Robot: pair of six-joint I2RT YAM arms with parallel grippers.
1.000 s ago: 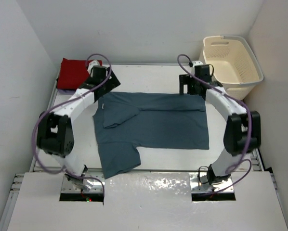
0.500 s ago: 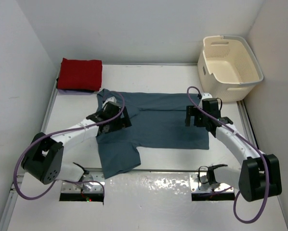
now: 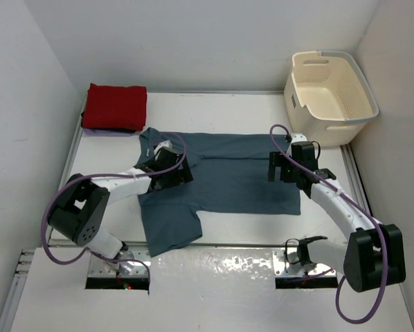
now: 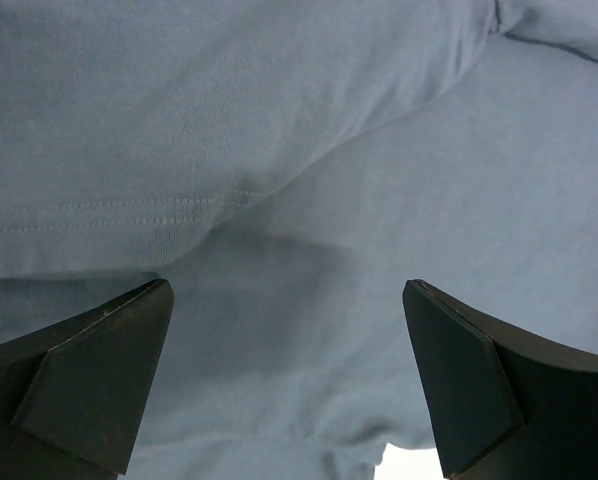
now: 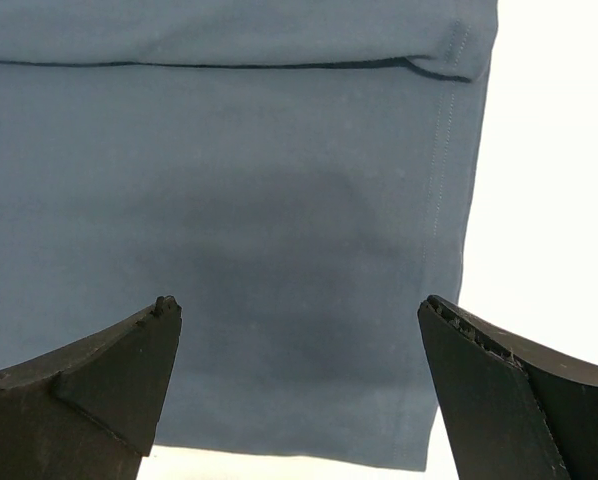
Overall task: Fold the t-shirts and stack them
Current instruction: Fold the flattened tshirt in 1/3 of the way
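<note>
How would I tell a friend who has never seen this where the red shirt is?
Look at the white table and go to its far left corner, across from the cream basket. The red t-shirt lies there folded into a neat rectangle, while the teal t-shirt lies spread out mid-table.
</note>
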